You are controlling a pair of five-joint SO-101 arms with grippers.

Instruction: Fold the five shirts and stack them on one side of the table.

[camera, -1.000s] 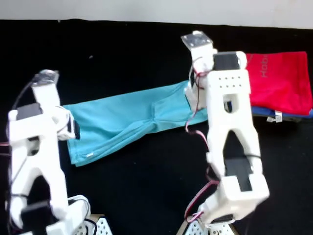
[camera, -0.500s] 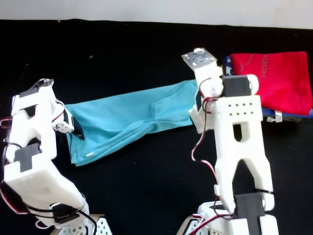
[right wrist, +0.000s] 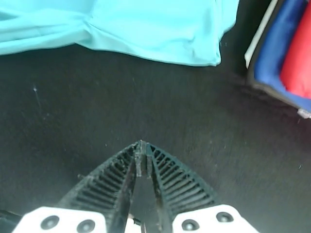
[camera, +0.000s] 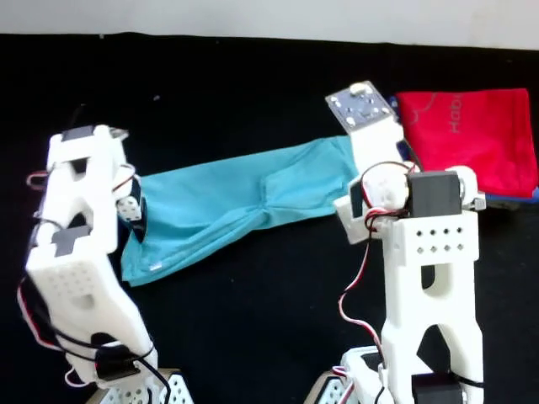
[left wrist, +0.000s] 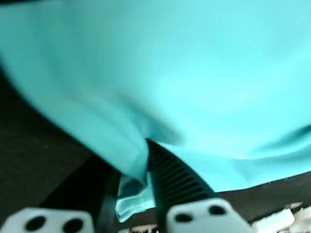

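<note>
Left arm [camera: 80, 252]: lowered, elbow bent, wrist angled down.
Left gripper [left wrist: 146, 148]: clamped on a fold of teal shirt [left wrist: 204, 73].
Right arm [camera: 429, 252]: upright, wrist tipped forward.
Right gripper [right wrist: 142, 150]: fingertips pressed together.

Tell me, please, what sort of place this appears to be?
Probably a robotics workbench for cloth folding: a black-covered table, left arm and right arm at its near edge, a teal shirt laid out, a red shirt folded on a blue shirt.

Black table [camera: 253, 101]; pale wall strip [camera: 253, 15] behind far edge.
</note>
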